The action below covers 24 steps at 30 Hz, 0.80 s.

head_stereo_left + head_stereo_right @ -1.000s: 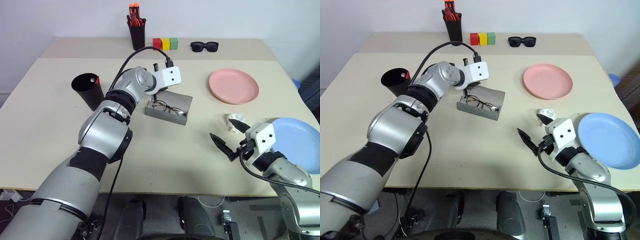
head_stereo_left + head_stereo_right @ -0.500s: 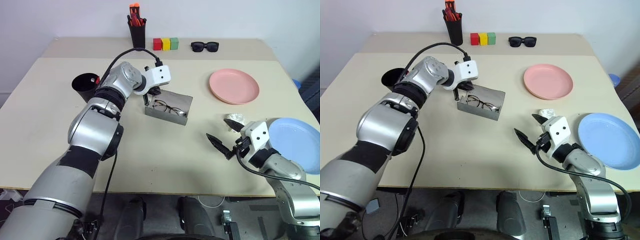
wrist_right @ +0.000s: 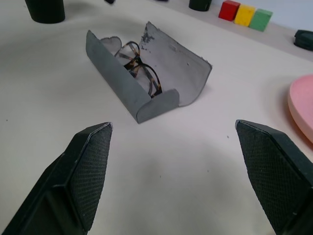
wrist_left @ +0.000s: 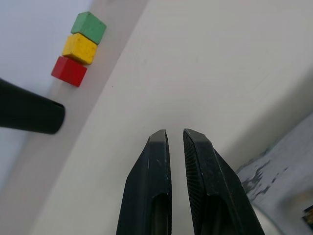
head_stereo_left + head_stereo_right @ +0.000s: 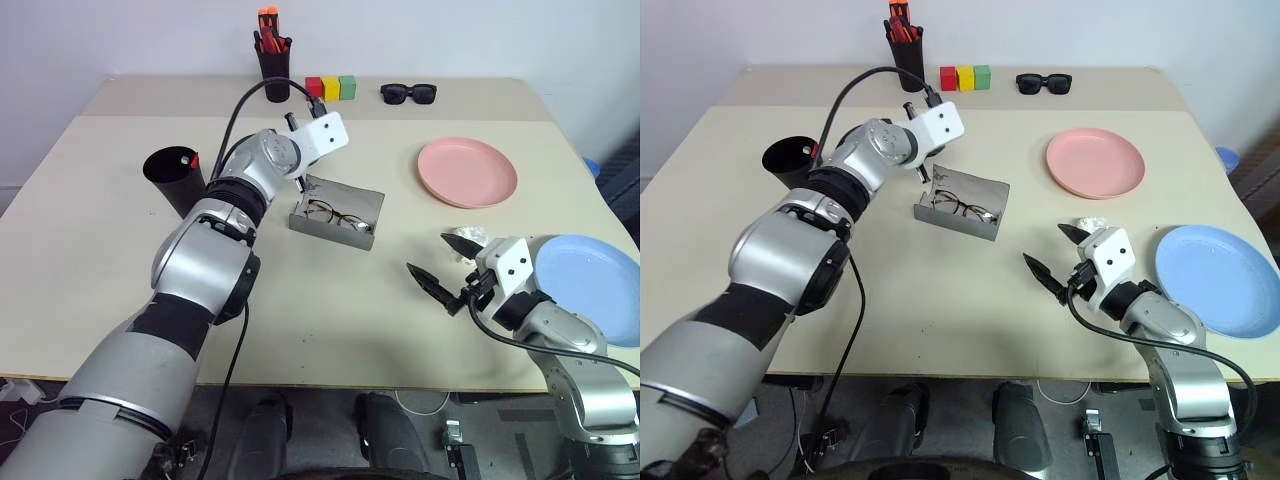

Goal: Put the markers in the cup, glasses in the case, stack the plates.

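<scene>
The grey case [image 5: 338, 212] lies open mid-table with the glasses [image 5: 334, 214] resting inside it. My left gripper [image 4: 175, 133] is shut on nothing and hovers just off the case's far left corner, under its white wrist block [image 5: 322, 131]. The black cup [image 5: 175, 181] stands to the left, and a red marker [image 5: 193, 159] tip shows at its rim. On the right lie the pink plate [image 5: 467, 171] and, nearer me, the blue plate [image 5: 590, 285]. My right gripper [image 5: 432, 255] is open and empty, low over the table beside the blue plate, facing the case [image 3: 146, 83].
A black pen holder [image 5: 272, 60] with orange-red pens, three coloured blocks [image 5: 331, 87] and black sunglasses [image 5: 408, 93] line the table's far edge. A small crumpled white thing [image 5: 470, 237] lies beside my right gripper.
My left wrist has turned and its gripper has lifted a little away from the case's corner. The case, glasses and plates have not moved.
</scene>
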### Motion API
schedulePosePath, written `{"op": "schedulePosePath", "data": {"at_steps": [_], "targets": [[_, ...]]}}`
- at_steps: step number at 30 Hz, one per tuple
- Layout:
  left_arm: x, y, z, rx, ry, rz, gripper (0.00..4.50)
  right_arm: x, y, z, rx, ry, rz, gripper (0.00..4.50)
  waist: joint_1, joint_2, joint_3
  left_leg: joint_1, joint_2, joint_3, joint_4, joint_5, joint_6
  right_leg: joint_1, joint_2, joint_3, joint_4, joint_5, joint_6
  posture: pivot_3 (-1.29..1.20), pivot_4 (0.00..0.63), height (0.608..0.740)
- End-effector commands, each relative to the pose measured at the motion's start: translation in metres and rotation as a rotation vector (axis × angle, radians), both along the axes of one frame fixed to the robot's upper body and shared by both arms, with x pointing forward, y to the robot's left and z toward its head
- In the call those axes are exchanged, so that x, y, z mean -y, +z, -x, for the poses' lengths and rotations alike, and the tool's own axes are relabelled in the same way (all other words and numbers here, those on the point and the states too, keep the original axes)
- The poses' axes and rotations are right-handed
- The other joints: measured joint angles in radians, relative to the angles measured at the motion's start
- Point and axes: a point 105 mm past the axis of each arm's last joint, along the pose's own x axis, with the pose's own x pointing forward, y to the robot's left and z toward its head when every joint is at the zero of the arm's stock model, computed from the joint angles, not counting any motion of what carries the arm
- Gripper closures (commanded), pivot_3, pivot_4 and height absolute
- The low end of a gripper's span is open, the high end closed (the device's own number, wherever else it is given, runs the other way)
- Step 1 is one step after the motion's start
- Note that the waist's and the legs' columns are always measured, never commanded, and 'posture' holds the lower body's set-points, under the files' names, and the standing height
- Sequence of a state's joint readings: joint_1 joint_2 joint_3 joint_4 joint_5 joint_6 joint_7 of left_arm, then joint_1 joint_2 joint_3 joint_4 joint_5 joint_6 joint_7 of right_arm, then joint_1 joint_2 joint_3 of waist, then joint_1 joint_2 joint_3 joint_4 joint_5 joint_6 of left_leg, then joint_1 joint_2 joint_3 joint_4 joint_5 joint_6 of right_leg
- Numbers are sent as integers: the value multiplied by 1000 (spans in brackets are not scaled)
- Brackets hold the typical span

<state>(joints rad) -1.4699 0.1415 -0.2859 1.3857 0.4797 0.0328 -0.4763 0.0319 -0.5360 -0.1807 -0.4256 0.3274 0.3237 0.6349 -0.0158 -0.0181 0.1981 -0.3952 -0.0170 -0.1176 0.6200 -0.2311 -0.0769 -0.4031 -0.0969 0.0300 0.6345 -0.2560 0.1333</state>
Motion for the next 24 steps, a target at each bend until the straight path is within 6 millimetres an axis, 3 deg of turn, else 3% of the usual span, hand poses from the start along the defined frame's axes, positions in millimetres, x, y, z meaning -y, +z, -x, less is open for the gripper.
{"op": "schedulePosePath", "data": {"at_steps": [1,8,15,24], "targets": [[9,29,-1,91,-18,-106,4019,-1,9,-1,25,21,15,376,0,0,0,0,0,0,0,0,0,0,0,0,0,0,0,0,150,740],[20,37,1,124,-26,-194,4019,-1,12,5,2,39,26,376,1,0,0,0,0,0,0,0,0,0,0,0,0,0,0,0,150,740],[30,23,6,44,-45,-188,4019,2,14,4,-10,40,33,376,0,0,0,0,0,0,0,0,0,0,0,0,0,0,0,0,150,740],[29,12,6,38,-32,-252,4019,1,12,6,-14,32,28,376,1,0,0,-1,0,0,0,0,0,0,0,0,0,0,0,0,150,740]]}}
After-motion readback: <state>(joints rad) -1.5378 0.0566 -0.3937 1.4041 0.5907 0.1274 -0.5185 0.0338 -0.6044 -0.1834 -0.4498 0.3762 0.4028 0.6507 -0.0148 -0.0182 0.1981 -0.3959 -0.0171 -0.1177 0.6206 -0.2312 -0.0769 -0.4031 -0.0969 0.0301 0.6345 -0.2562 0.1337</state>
